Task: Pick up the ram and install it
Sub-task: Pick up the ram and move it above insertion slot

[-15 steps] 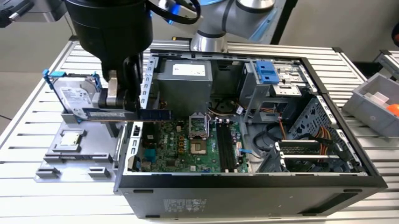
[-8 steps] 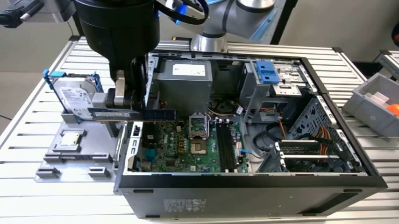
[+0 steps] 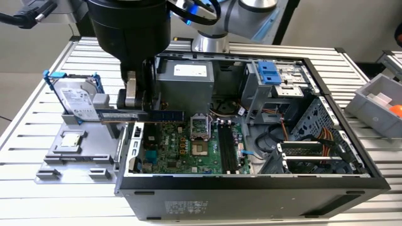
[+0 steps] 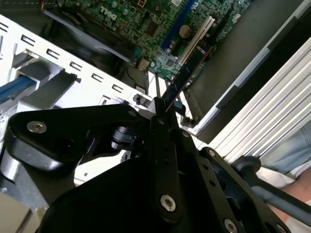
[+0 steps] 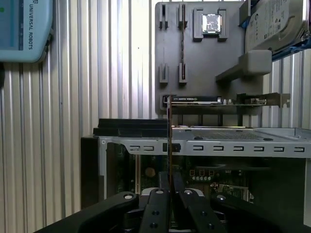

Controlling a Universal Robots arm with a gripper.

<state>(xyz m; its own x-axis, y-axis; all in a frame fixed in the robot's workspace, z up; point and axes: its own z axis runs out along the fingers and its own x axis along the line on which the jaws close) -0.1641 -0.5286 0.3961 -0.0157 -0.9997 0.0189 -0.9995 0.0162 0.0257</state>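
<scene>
My gripper [image 3: 139, 109] is shut on the ram [image 3: 166, 116], a thin blue-green stick with dark chips. In the exterior view the ram lies level, above the open computer case's [image 3: 251, 182] wall on that view's left. One end reaches over the green motherboard [image 3: 188, 150], the other points toward the grey holder plate [image 3: 88, 157]. In the first wrist view the ram [image 5: 169, 131] shows edge-on, rising from between the fingers of the gripper [image 5: 169, 190]. In the second wrist view the ram [image 4: 187, 73] sticks out from the gripper [image 4: 160, 108] over the board. The black memory slots [image 3: 227, 147] lie further toward the exterior view's right.
A silver hard drive in a blue frame [image 3: 75, 96] and a small square processor chip [image 3: 70, 140] rest on the holder plate. A power supply box [image 3: 185, 82] and drive cage [image 3: 276, 77] fill the case's far side. A grey bin [image 3: 377, 101] stands at the exterior view's right.
</scene>
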